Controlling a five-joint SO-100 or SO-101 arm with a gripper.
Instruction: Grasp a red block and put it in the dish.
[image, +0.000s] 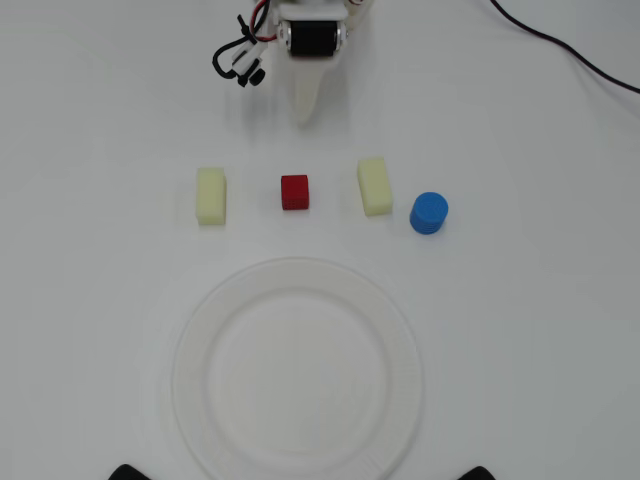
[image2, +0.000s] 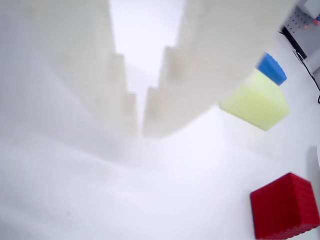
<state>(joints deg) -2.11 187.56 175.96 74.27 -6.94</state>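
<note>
The red block (image: 295, 191) sits on the white table in the middle of a row of blocks, above the dish (image: 296, 370) in the overhead view. It also shows in the wrist view (image2: 284, 206) at the lower right. The dish is a large round white plate and holds nothing. My white gripper (image: 306, 117) hangs at the top centre of the overhead view, pointing down at the table, apart from the red block. In the wrist view the gripper (image2: 140, 131) has its two fingers nearly together with nothing between them.
A pale yellow block (image: 211, 195) lies left of the red block and another (image: 374, 186) lies right of it, also in the wrist view (image2: 256, 102). A blue cylinder (image: 429, 213) stands further right. A black cable (image: 560, 45) runs across the top right.
</note>
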